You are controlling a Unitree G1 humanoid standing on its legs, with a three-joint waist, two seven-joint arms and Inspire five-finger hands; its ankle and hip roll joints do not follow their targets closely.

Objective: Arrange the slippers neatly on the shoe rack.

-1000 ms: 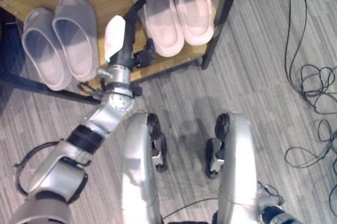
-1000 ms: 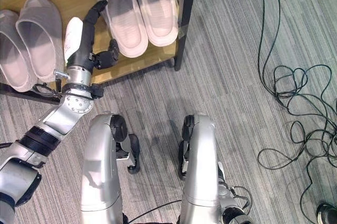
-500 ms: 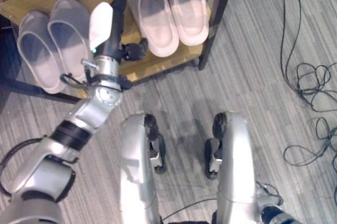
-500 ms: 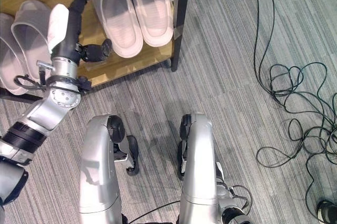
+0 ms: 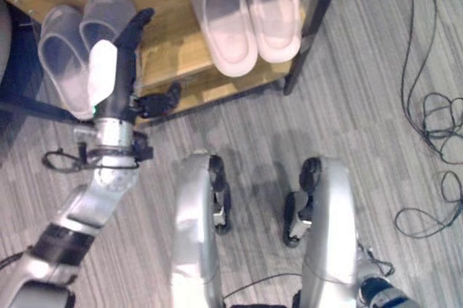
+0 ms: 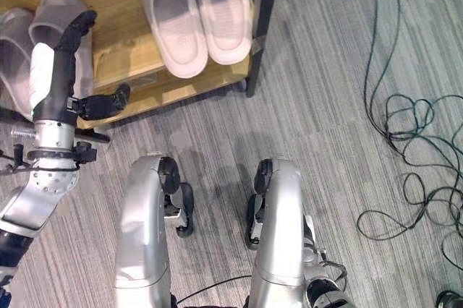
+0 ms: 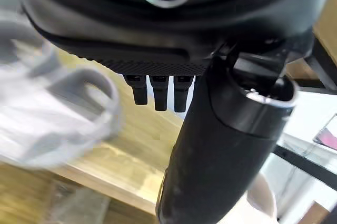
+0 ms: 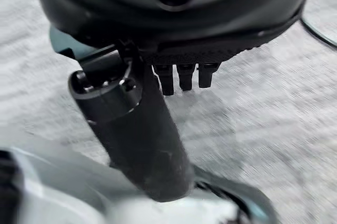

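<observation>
A pair of grey slippers [image 5: 64,69] lies side by side at the left end of the wooden shoe rack [image 5: 170,40]. A pale pink pair [image 5: 226,22] lies together at the right end, toes pointing away from me. My left hand [image 5: 116,69] reaches over the inner grey slipper [image 5: 101,22], fingers straight and thumb out to the side, holding nothing. I cannot tell whether it touches the slipper. The left wrist view shows the grey slipper [image 7: 58,113] just past the straight fingers [image 7: 158,92]. My right hand [image 8: 179,77] hangs open over the floor.
A dark rack leg [image 5: 311,26] stands at the shelf's right front corner. A dark frame bar [image 5: 36,105] runs by the rack's left end. Black cables [image 5: 434,105] loop on the grey striped floor at the right.
My left hand has swung left along the shelf, from beside the pink pair to over the grey pair. The slippers have kept their places; the view has shifted a little.
</observation>
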